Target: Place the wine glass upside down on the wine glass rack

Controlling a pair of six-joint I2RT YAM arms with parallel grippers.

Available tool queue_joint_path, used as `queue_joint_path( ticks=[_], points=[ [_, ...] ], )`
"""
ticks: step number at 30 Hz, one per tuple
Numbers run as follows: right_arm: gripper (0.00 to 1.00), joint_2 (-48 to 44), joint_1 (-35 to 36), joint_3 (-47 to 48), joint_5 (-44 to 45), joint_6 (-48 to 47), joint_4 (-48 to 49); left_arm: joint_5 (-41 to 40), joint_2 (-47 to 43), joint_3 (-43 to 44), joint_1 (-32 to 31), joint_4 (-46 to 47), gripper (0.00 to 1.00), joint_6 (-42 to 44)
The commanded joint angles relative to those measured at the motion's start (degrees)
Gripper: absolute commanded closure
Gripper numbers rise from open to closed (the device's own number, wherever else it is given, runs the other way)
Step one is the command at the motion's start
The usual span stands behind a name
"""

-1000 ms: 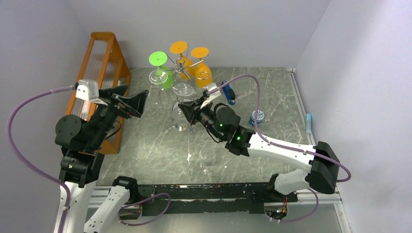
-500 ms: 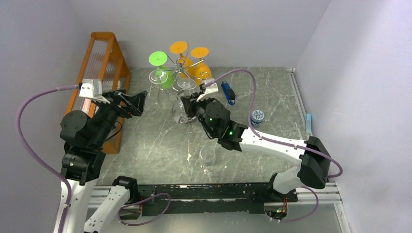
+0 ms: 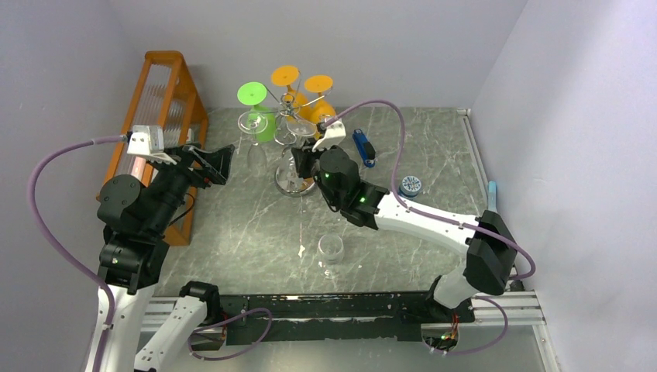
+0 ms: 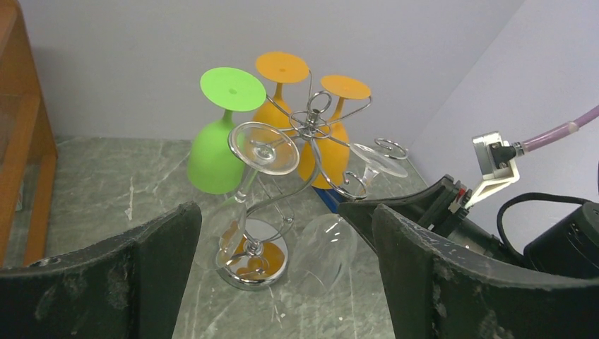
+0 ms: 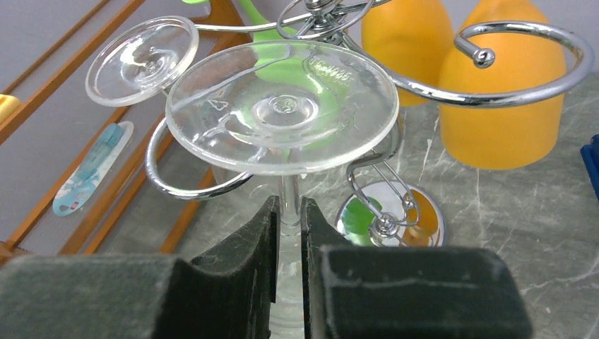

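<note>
Upturned wine glass (image 5: 282, 106) is clamped at the stem by right gripper (image 5: 287, 219) against rack (image 4: 254, 251) hung with coloured glasses (image 4: 212, 162); left gripper (image 4: 282, 229) is spread wide, empty.

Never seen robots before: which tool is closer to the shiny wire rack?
Right. The right tool is at the rack, gripping a glass by its stem; the left tool hangs open, off to the rack's left.

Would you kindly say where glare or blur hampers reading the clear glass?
Right wrist: the wine glass foot is sharp, with white glints; the wine glass rack base mirrors green and orange. Left wrist: the glass's bowl is faint against the table. Top external: even light, clear glass nearly vanishes.
</note>
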Motion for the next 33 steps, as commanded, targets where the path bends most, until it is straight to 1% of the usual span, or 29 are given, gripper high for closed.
queue_joint_path(
  ticks=[1,4,7,14,19,25,33],
  points=[
    [1.00,0.4,-1.8,3.3,-4.2,0.4,-0.2,-1.2,0.3,-0.2,0.1,-1.7,0.07,0.1],
    [1.00,1.8,-2.6,5.1,-7.7,-1.2,-1.5,-1.3,0.2,-0.5,0.1,-1.6,0.07,-0.1],
    [1.00,2.4,-2.9,5.5,-11.0,-3.3,-0.7,-1.2,0.2,-0.5,0.1,-1.5,0.07,-0.2],
    [1.00,3.4,-3.5,5.6,-15.7,-5.9,1.5,-1.1,0.4,-0.6,0.1,-1.6,0.07,-0.3],
    [1.00,2.4,-3.6,3.4,-20.2,-6.9,6.1,-1.3,0.4,-0.6,0.1,-1.8,0.07,-0.3],
    [1.00,1.4,-4.1,1.3,-25.3,-7.5,9.1,-1.4,0.4,-0.6,0.1,-1.9,0.07,-0.3],
    [1.00,-1.4,-4.1,-3.6,-26.7,-8.2,13.6,-1.3,0.3,-1.1,0.1,-1.7,0.07,-0.5]
  ],
)
